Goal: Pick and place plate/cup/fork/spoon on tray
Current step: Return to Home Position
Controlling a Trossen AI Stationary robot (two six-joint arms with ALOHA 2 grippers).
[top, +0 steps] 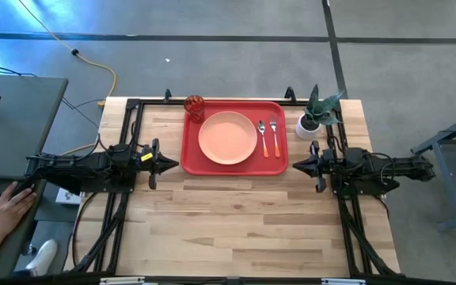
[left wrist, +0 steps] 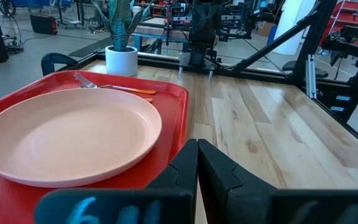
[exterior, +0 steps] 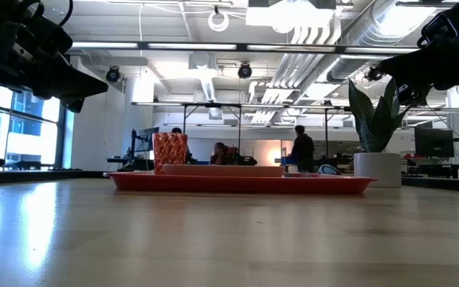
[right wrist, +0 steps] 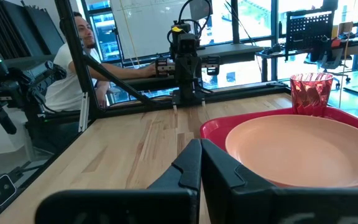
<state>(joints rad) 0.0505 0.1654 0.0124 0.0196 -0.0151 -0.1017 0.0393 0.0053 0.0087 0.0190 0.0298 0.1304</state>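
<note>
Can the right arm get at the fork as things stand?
Probably yes. The fork lies on the tray at its right end, nearest the right gripper, whose jaws are shut. Nothing lies between them; the potted plant stands off to the side.

You've got a white pot w/ green plant [top: 310,121] on the wooden table [top: 236,222], far right side. Yellow cable [top: 101,67] runs on the floor behind. A person's hand [top: 10,206] rests at the desk edge [top: 42,99], left of table. People stand in the bkgd [exterior: 301,147].
</note>
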